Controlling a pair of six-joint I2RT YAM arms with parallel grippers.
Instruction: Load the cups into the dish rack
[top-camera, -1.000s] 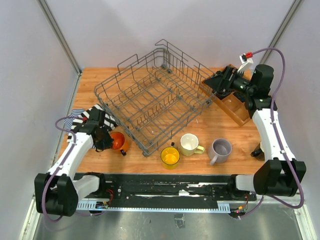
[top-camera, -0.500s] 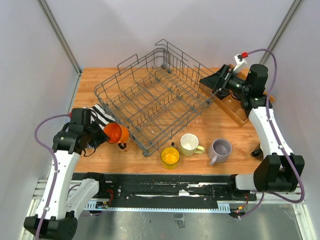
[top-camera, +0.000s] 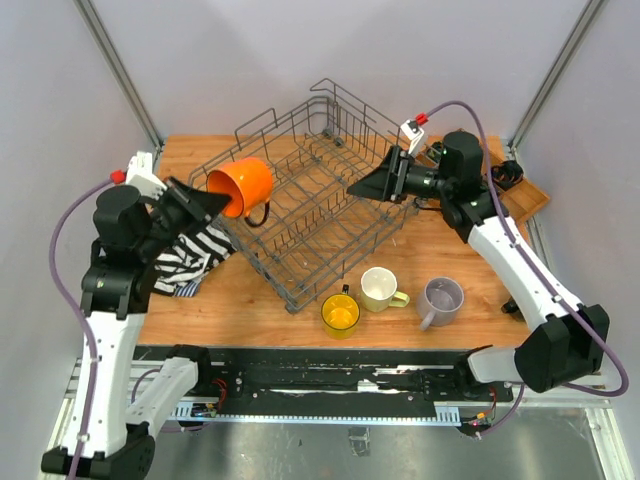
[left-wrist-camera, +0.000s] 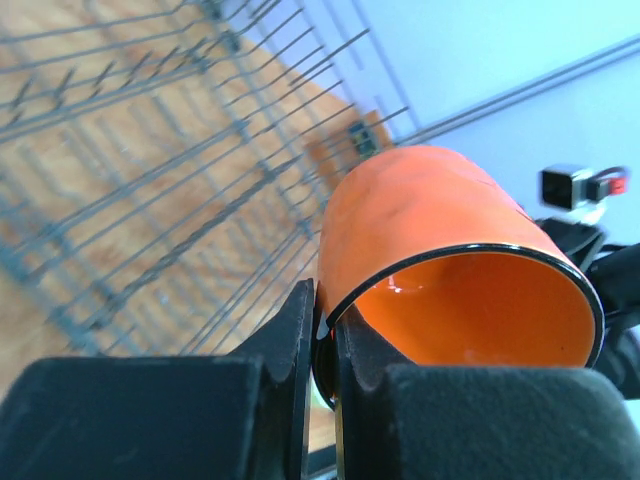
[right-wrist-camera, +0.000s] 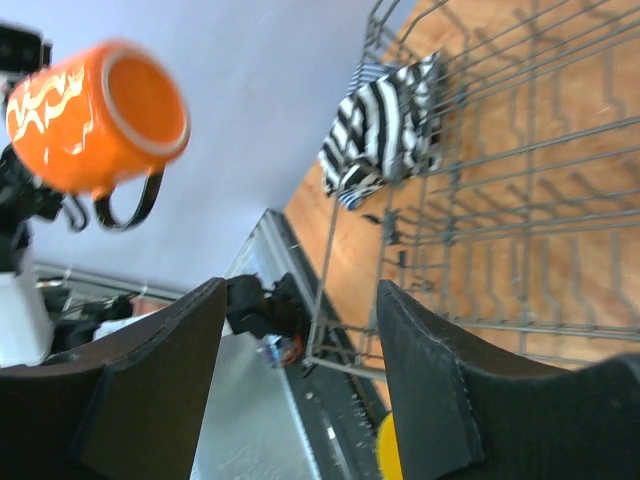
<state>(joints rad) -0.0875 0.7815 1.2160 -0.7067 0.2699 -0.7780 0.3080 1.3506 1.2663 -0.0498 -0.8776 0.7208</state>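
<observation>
Large square grey wire dish rack (top-camera: 310, 200) mid-way on the wooden tabletop (top-camera: 450, 250), with a black-and-white striped cloth (top-camera: 190, 258) at its 8 o'clock corner and a brown wooden tray (top-camera: 527, 197) at 3 o'clock. In front, from 6 to 5 o'clock: yellow handled mug (top-camera: 340, 313), pale cream-yellow mug (top-camera: 379, 288) just beside, lavender-grey mug (top-camera: 440, 297) rightmost. Orange handled ceramic mug (top-camera: 242, 186) aloft over the rack's 9 o'clock rim.

Right wrist view — yellow mug (right-wrist-camera: 388, 455) cut off at bottom edge; orange mug (right-wrist-camera: 95, 115) blurred.
</observation>
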